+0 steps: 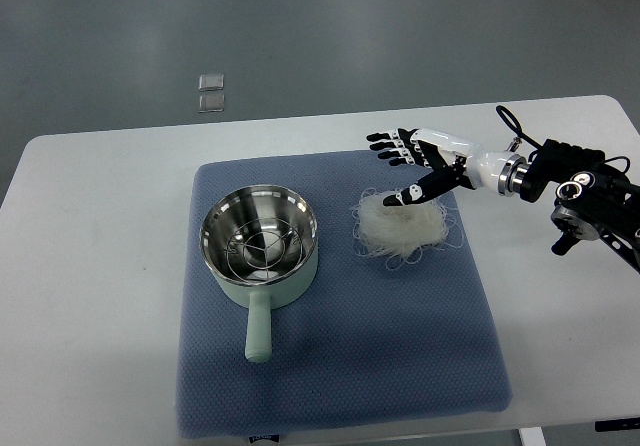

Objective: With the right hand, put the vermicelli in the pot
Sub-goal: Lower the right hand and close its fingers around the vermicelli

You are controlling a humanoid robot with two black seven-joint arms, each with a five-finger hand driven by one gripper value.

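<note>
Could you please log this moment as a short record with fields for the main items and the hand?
surface: blue mat on a white table
pot: left on mat, steel inside, handle toward camera, no vermicelli in it
vermicelli: white nest right of the pot
right hand: fingers spread above vermicelli's far edge, holding nothing
left hand: not in view

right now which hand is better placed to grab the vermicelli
Right. The right hand hovers open directly over the vermicelli, thumb nearly touching it, with the pot just beside it. No left arm shows in the picture.
</note>
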